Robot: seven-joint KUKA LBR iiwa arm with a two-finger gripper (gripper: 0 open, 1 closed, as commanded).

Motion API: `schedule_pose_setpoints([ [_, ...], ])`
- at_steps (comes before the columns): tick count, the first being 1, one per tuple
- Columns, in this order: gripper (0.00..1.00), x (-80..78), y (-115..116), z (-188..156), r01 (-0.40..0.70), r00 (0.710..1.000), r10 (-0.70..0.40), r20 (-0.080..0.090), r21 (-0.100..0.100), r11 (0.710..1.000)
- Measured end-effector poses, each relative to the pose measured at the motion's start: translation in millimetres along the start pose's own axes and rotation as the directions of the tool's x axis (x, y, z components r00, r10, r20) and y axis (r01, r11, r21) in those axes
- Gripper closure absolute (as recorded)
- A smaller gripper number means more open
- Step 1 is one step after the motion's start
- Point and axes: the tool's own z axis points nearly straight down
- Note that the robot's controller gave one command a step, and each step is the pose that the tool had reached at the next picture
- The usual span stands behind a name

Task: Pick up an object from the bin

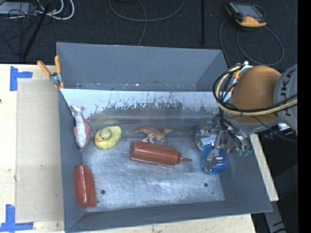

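My gripper (pixel 216 139) hangs low at the right end of the bin, under the arm's orange cover. Directly below and touching it in the view lies a small blue, partly see-through thing (pixel 215 163) on the bin floor near the right wall; its upper part is hidden by the gripper. A reddish-brown squeeze bottle (pixel 156 154) lies on its side to the left of the gripper, nozzle pointing right toward the blue thing. Just behind the bottle stands a small brown toy dinosaur (pixel 153 133).
A yellow rubber duck (pixel 107 137) sits left of centre. A red-and-white toy fish (pixel 79 126) leans along the left wall. A red cylinder (pixel 84 186) lies in the front left corner. Bare floor stretches along the front of the bin.
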Motion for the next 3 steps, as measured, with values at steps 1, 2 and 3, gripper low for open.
schedule_pose_setpoints([
  [1,1.00,0.0,0.0,0.0,0.001,1.000,-0.001,0.000,0.000,1.000],
  [2,0.00,0.0,0.0,0.0,0.002,1.000,-0.002,0.000,0.000,1.000],
  [3,1.00,0.0,-0.1,0.0,0.002,1.000,-0.002,0.000,0.000,1.000],
])
